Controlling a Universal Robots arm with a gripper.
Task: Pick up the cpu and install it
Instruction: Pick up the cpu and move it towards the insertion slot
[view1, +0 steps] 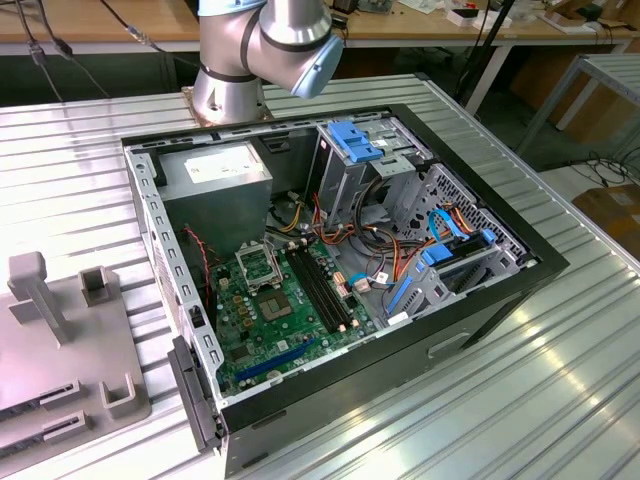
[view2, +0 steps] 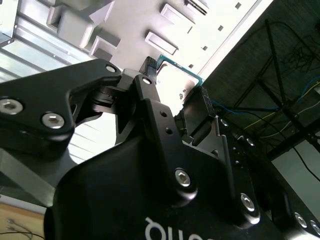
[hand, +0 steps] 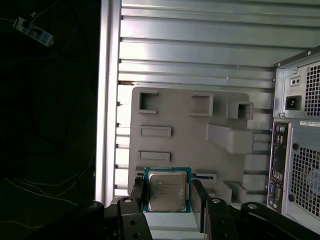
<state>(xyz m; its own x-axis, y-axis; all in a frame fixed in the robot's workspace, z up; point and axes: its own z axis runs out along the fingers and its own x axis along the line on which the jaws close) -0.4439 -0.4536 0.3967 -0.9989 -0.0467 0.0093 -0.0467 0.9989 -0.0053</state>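
The open computer case (view1: 500, 305) lies on the bench (view1: 80, 150), with the arm's base (view1: 225, 90) behind it and the holder plate (view1: 60, 350) at the exterior view's left. Inside the case the motherboard (view1: 290, 340) lies flat, the socket (view1: 258, 267) just to the exterior view's left of the memory slots (view1: 322, 290) and the power supply (view1: 225, 168) behind both. In the first wrist view the cpu (hand: 167, 191) sits between the jaws, in front of the holder plate.
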